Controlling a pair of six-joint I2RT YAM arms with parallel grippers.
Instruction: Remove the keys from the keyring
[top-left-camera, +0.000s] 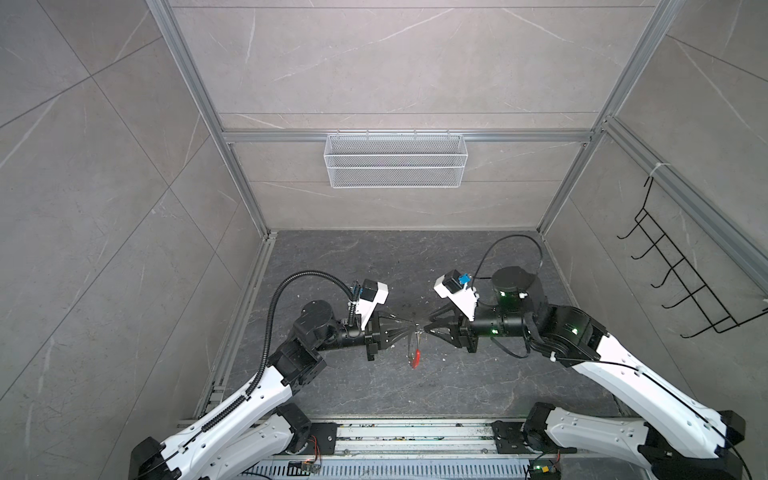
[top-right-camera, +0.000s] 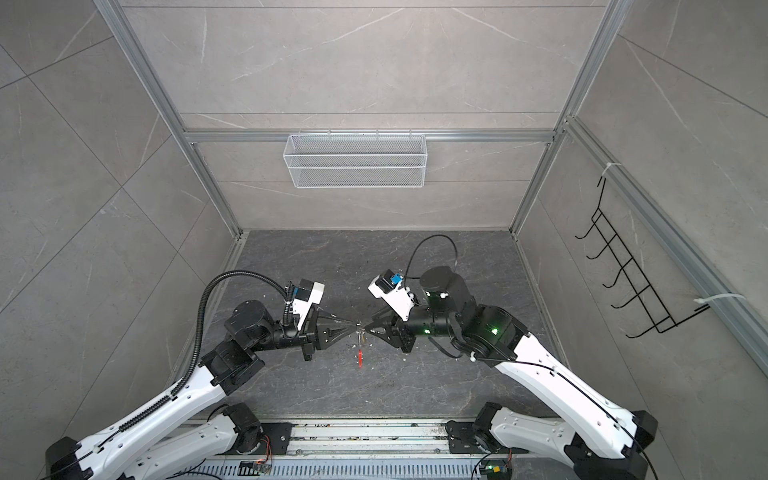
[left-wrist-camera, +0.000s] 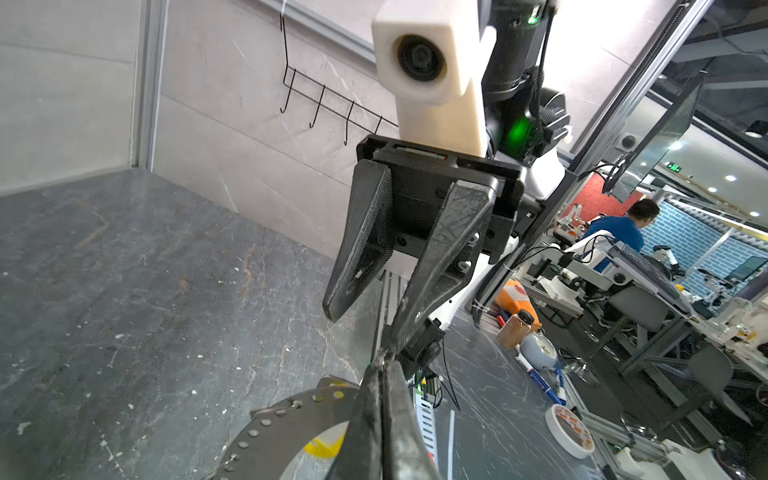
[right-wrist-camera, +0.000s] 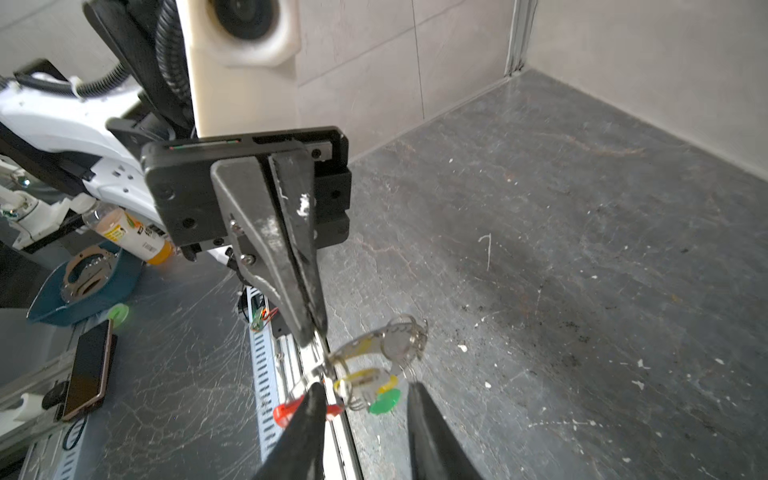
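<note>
Grey hole-dotted keyring (left-wrist-camera: 274, 428) — clamped in left pincer (left-wrist-camera: 381, 368), right pincer (right-wrist-camera: 368, 390) apart, plastic-headed keys (right-wrist-camera: 384, 401) dangling

Keyring (top-left-camera: 416, 356) between left pincer (top-left-camera: 410, 327) and right pincer (top-left-camera: 427, 324); keys (right-wrist-camera: 384, 401) hang from it.

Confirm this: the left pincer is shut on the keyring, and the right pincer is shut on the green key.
Not quite. The right pincer is open, not shut on the green key: the right wrist view shows its fingers apart with the key between them. The rest holds: the left pincer is shut on the keyring.
</note>
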